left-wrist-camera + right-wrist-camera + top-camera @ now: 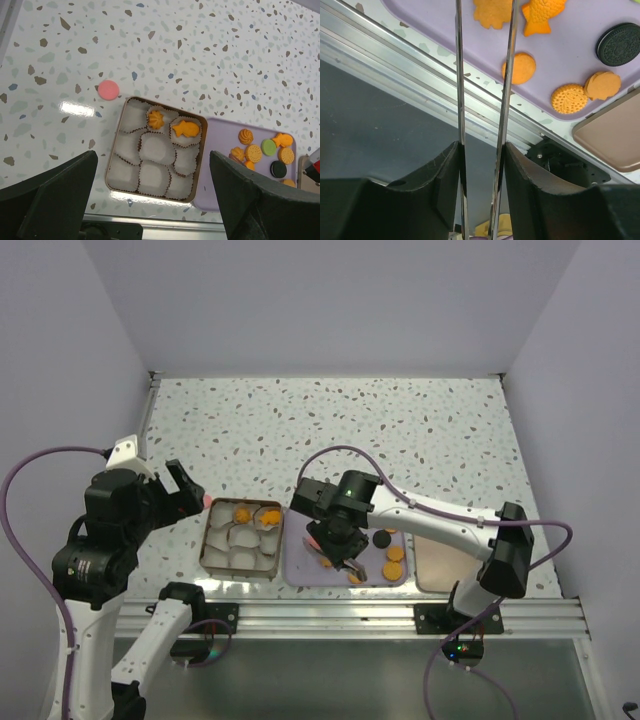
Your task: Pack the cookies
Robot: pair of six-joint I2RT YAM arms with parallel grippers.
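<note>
Cookies awaiting packing lie flat on a purple tray. A swirl cookie and a fish-shaped cookie already sit in the white paper cups of a square tin just beside it. One pink disc lies stray on the speckled table near the tin's far corner. The pieces look light, stiff and thin, probably slick, and each seems best pinched across its rim. The left gripper hangs to the left of the tin, jaws spread wide and empty. The right gripper sits low over the tray. Its wrist camera shows two thin metal blades a narrow gap apart, tips running out of frame, so whether they hold a cookie cannot be told. That view alone gives the embossed face of the black sandwich cookie and the tan lid up close; the left wrist view shows most plainly which cups are filled.
</note>
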